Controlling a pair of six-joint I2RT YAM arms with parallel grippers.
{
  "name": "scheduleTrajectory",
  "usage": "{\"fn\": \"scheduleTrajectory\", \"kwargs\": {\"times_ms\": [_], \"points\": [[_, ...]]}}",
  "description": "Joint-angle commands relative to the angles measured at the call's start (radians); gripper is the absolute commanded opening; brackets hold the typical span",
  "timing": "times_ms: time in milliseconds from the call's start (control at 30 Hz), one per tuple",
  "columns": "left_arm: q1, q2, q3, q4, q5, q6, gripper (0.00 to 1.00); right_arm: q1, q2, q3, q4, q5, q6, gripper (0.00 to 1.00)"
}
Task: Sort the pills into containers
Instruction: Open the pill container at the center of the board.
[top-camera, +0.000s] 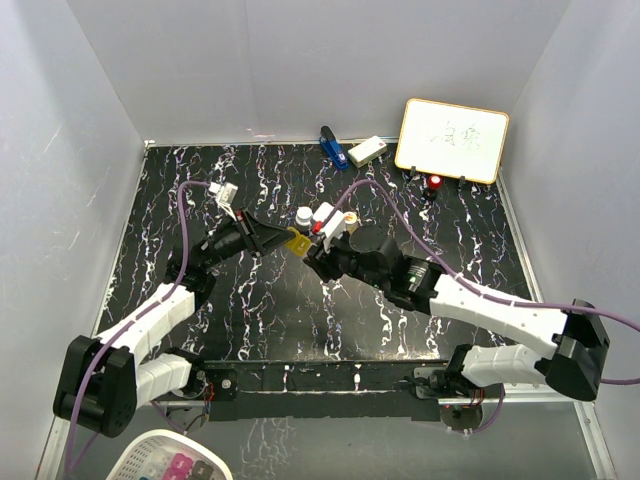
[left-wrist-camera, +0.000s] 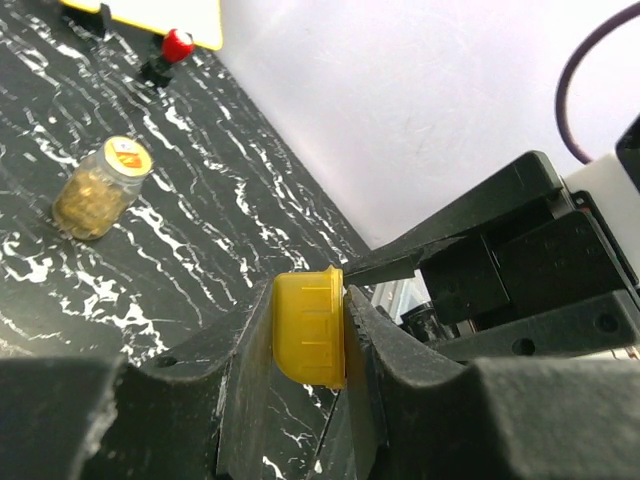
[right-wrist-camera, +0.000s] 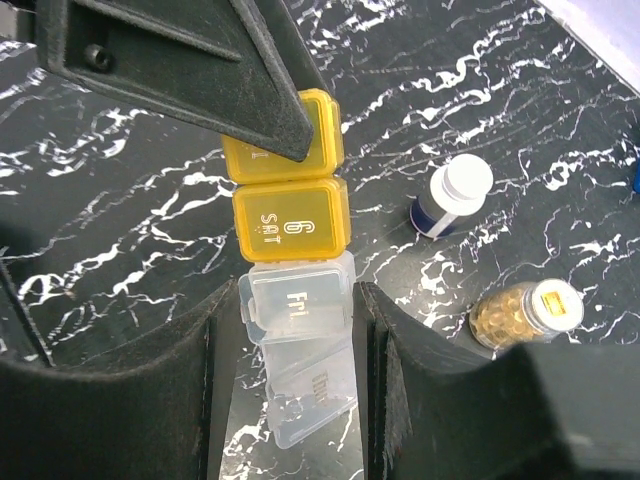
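Here, the left gripper (left-wrist-camera: 308, 340) was clenched on the yellow end of the small oblong pill box of yellow-gold and clear plastic sections (right-wrist-camera: 292, 230), its two black fingers pinching the end section from either side. The box lay with its long axis running roughly left to right between the two claws, above the black white-veined table (top-camera: 250, 330). Its yellow sections pointed toward the left arm and its clear sections toward the right arm, with the lids marked "SAT" and "Fri" facing up. The box did not touch the table. At the box's clear end the right gripper (right-wrist-camera: 297, 330) was clamped on it, one finger against each long side of the "Fri" section. Just behind the box, away from the arm bases, stood the dark bottle with white round cap (right-wrist-camera: 450, 197). Behind the box and a little to its right stood the golden-amber glass bottle (right-wrist-camera: 525, 312). Well behind the box and farther right leaned a white board with yellow frame (top-camera: 452, 138).
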Motion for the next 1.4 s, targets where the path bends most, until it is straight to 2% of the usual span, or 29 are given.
{"fn": "scheduleTrajectory", "kwargs": {"times_ms": [0, 133, 300, 433, 600, 900, 1167, 1367], "points": [[-0.004, -0.039, -0.017, 0.079, 0.054, -0.026, 0.00, 0.003, -0.080, 0.081, 0.076, -0.086, 0.031, 0.30], [-0.004, -0.038, -0.018, 0.098, 0.064, -0.038, 0.00, 0.004, -0.106, 0.075, 0.081, -0.083, 0.040, 0.43], [-0.003, -0.038, -0.020, 0.095, 0.061, -0.037, 0.00, 0.004, -0.125, 0.052, 0.104, -0.021, 0.040, 0.48], [-0.003, -0.039, -0.022, 0.087, 0.059, -0.033, 0.00, 0.004, -0.148, 0.033, 0.132, 0.036, 0.039, 0.62], [-0.003, -0.045, -0.022, 0.081, 0.059, -0.032, 0.00, 0.003, -0.166, 0.025, 0.142, 0.147, 0.018, 0.62], [-0.004, -0.038, -0.002, 0.021, 0.012, -0.018, 0.00, 0.006, -0.079, 0.080, 0.028, 0.153, 0.008, 0.62], [-0.003, -0.023, 0.054, -0.156, -0.081, 0.046, 0.00, 0.028, -0.048, 0.086, -0.017, 0.201, -0.016, 0.62], [-0.003, 0.020, 0.088, -0.240, -0.120, 0.061, 0.00, 0.047, -0.007, 0.077, -0.036, 0.198, -0.016, 0.69]]}}
